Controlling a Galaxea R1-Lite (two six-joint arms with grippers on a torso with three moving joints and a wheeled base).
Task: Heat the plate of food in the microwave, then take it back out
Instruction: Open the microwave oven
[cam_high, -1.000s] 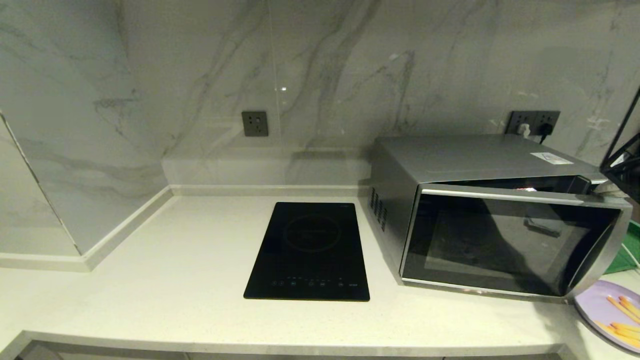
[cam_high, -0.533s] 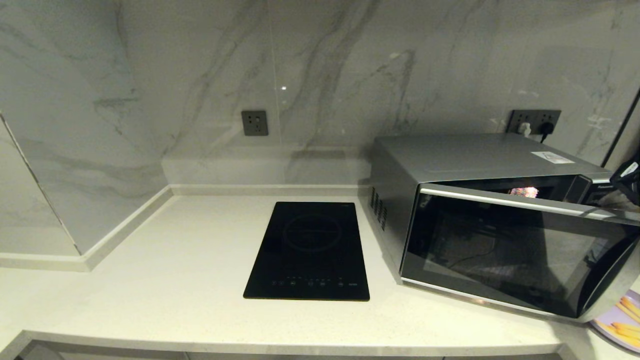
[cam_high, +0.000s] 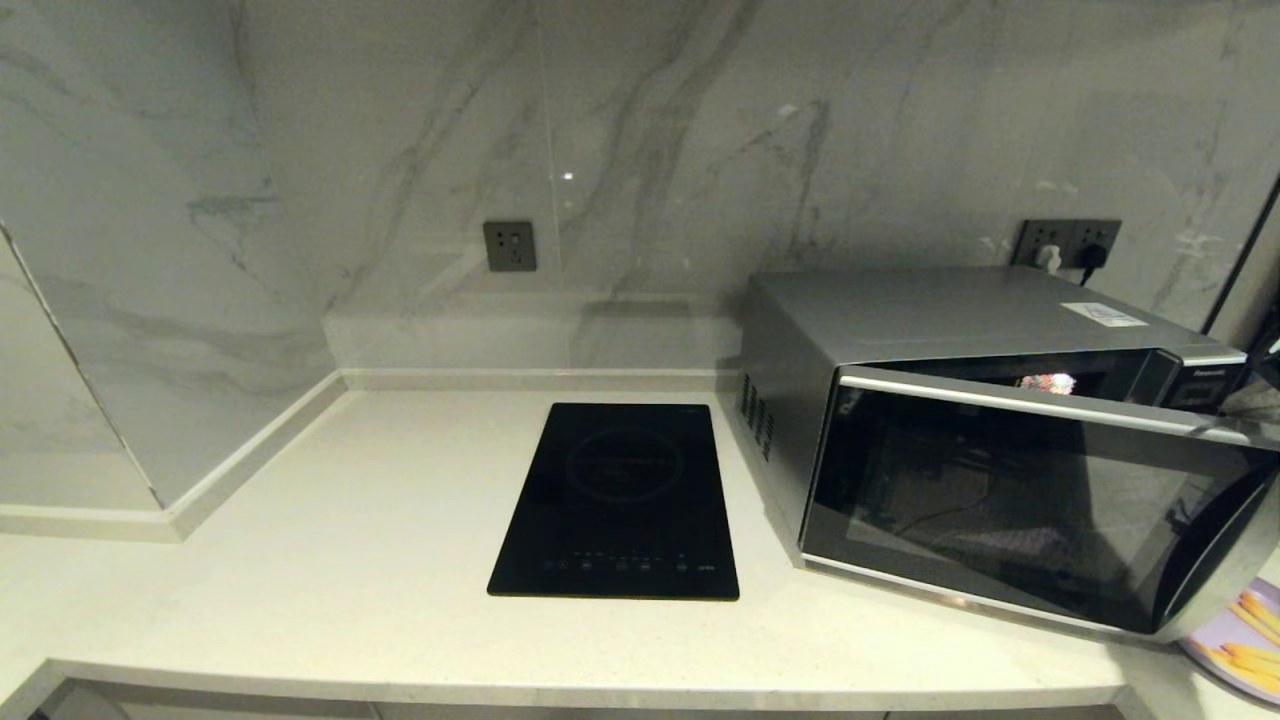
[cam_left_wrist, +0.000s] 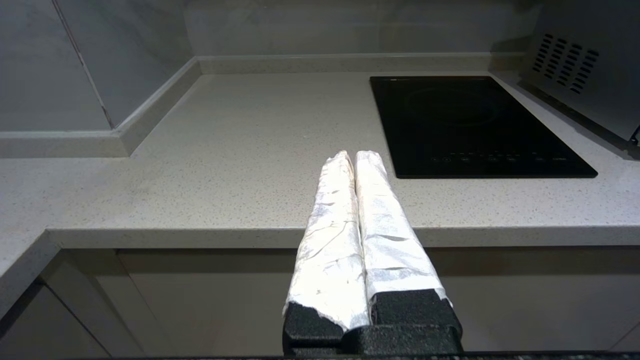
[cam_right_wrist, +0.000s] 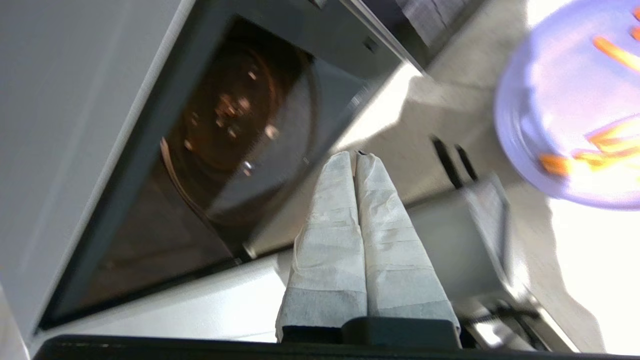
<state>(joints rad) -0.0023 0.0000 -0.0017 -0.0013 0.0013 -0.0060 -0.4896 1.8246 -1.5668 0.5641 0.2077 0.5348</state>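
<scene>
Worktop, head view: the microwave stands at 3 o'clock, its door swung partly open. The plate of food lies on the worktop at 4 o'clock, just beyond the door's free edge. The right hand, fingers pressed together and empty, hovers before the open cavity. The left hand, likewise closed and empty, is parked at 6 o'clock. Judged best practice: swing the door fully wide before lifting the plate.
</scene>
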